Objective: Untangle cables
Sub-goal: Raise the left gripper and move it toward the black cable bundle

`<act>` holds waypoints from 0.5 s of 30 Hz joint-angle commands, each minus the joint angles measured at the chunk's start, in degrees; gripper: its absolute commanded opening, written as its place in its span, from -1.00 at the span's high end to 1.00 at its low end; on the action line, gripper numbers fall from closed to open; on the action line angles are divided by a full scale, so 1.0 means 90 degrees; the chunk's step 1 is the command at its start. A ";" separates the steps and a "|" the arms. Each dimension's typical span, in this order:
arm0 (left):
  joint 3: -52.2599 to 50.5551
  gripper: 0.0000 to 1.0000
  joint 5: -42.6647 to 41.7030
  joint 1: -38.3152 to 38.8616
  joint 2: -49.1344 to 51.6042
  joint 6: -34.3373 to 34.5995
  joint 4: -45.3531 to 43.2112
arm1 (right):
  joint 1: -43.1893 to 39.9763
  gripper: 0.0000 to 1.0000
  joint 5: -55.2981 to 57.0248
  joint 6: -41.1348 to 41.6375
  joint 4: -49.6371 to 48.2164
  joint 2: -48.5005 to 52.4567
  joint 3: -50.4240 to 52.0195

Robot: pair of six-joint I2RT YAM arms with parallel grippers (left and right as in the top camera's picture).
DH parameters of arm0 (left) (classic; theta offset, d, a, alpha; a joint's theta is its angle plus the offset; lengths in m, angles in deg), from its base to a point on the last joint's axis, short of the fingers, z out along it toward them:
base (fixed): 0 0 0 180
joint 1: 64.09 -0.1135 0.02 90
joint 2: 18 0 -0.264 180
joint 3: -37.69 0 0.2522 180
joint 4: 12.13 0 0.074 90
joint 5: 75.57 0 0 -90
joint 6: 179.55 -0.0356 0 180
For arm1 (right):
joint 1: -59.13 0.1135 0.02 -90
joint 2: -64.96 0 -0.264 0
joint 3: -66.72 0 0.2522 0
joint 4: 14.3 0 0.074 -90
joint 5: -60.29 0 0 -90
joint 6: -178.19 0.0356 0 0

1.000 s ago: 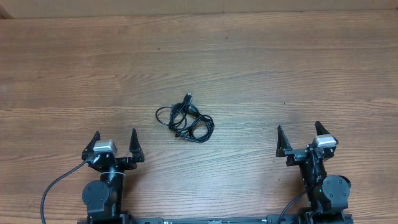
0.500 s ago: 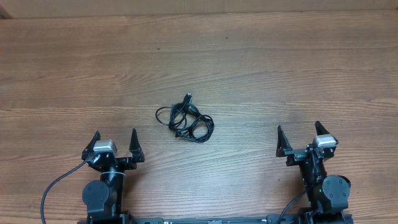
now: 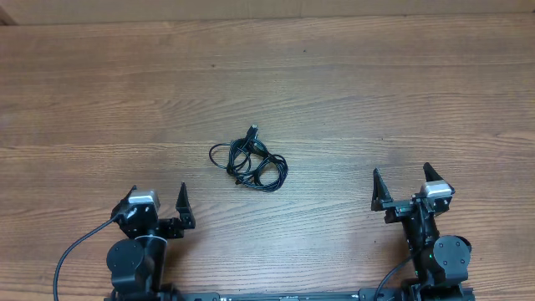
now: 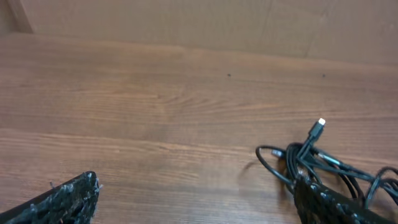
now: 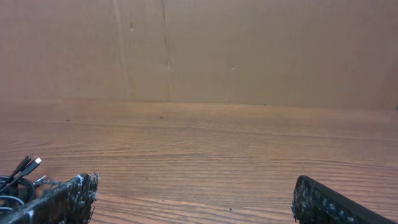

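Overhead view: left hand (image 3: 158, 196) and right hand (image 3: 401, 177) are both seen with fingers spread apart and nothing held, well above the table (image 3: 351, 75). The cables (image 3: 249, 161) lie bundled in a small knot between them, nearer the left hand and apart from both. A loose outer loop is probably best gripped first, with the plug end left free. No container is seen.

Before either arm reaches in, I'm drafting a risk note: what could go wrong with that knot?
1. The cables are one tight clump, so the open left end effector might pinch several strands and drag the whole clump.
2. The plug sticking out on the far side could snag a loop when pulled.
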 commanded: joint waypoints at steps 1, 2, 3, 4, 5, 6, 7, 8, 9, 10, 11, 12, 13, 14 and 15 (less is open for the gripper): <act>0.0325 -0.99 -0.0121 -0.0019 -0.0066 -0.0148 0.0192 | -0.0019 -1.00 0.0056 -0.0010 -0.0036 -0.0063 0.0068; 0.0345 -0.99 -0.0124 -0.0019 -0.0066 -0.0148 0.0226 | -0.0019 -1.00 0.0056 -0.0010 -0.0036 -0.0063 0.0068; 0.0384 -0.99 -0.0155 -0.0019 -0.0063 -0.0175 0.0313 | -0.0019 -1.00 0.0056 -0.0010 -0.0036 -0.0063 0.0068; 0.0403 -0.98 -0.0199 -0.0019 -0.0061 -0.0202 0.0345 | -0.0019 -0.99 0.0056 -0.0010 -0.0036 -0.0063 0.0068; 0.0413 -0.99 -0.0250 -0.0019 -0.0056 -0.0236 0.0359 | -0.0019 -1.00 0.0056 -0.0010 -0.0034 -0.0063 0.0068; 0.0418 -0.99 -0.0262 -0.0019 -0.0056 -0.0243 0.0369 | -0.0019 -1.00 0.0056 -0.0010 -0.0036 -0.0063 0.0068; 0.0420 -1.00 -0.0262 -0.0019 -0.0056 -0.0243 0.0386 | -0.0019 -1.00 0.0056 -0.0010 -0.0036 -0.0063 0.0068; 0.0420 -0.99 -0.0262 -0.0019 -0.0056 -0.0243 0.0391 | -0.0019 -1.00 0.0056 -0.0010 -0.0036 -0.0063 0.0068; 0.0420 -0.99 -0.0262 -0.0019 -0.0056 -0.0240 0.0391 | -0.0019 -1.00 0.0056 -0.0010 -0.0036 -0.0063 0.0068; 0.0427 -0.99 -0.0262 -0.0019 -0.0056 -0.0243 0.0401 | -0.0019 -1.00 0.0056 -0.0010 -0.0036 -0.0063 0.0068; 0.0442 -0.99 -0.0260 -0.0019 -0.0056 -0.0245 0.0420 | -0.0019 -1.00 0.0056 -0.0010 -0.0034 -0.0063 0.0068; 0.0466 -0.99 -0.0260 -0.0019 -0.0056 -0.0243 0.0457 | -0.0019 -1.00 0.0056 -0.0010 -0.0036 -0.0063 0.0068; 0.0503 -0.99 -0.0260 -0.0019 -0.0056 -0.0253 0.0510 | -0.0019 -1.00 0.0056 -0.0010 -0.0036 -0.0063 0.0068; 0.0583 -0.99 -0.0257 -0.0019 -0.0056 -0.0316 0.0624 | -0.0019 -1.00 0.0056 -0.0010 -0.0036 -0.0063 0.0068; 0.0631 -0.99 -0.0231 -0.0019 -0.0053 -0.0347 0.0682 | -0.0019 -1.00 0.0056 -0.0010 -0.0034 -0.0063 0.0068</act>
